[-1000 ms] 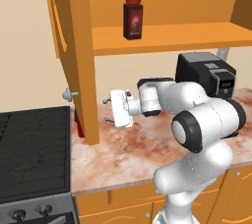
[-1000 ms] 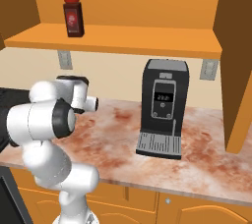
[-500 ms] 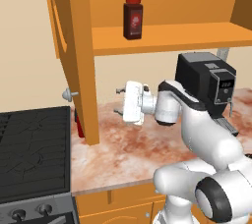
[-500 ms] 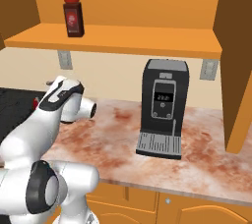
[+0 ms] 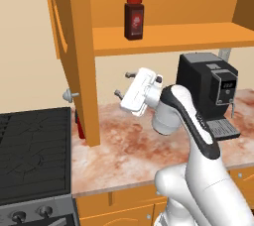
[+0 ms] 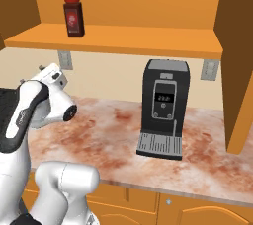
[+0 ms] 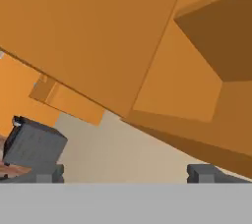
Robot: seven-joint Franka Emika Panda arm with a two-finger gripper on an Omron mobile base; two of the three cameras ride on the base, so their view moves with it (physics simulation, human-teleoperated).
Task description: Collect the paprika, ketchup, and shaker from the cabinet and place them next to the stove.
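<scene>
Hand [image 5: 124,84] spread and empty, we are hovering under the cabinet [image 5: 74,46] shelf where the paprika [image 5: 134,18] is standing upright, probably light, rigid, best pinched across its squarish body.

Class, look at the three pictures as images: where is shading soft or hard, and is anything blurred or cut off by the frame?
Left base view: even, flat light, with soft shade under the cabinet shelf; the paprika is sharp. Right base view: the coffee machine throws only a faint shadow on the counter. Hand view: tilted, slightly soft picture; the open gripper has its body cut by the bottom edge.
</scene>
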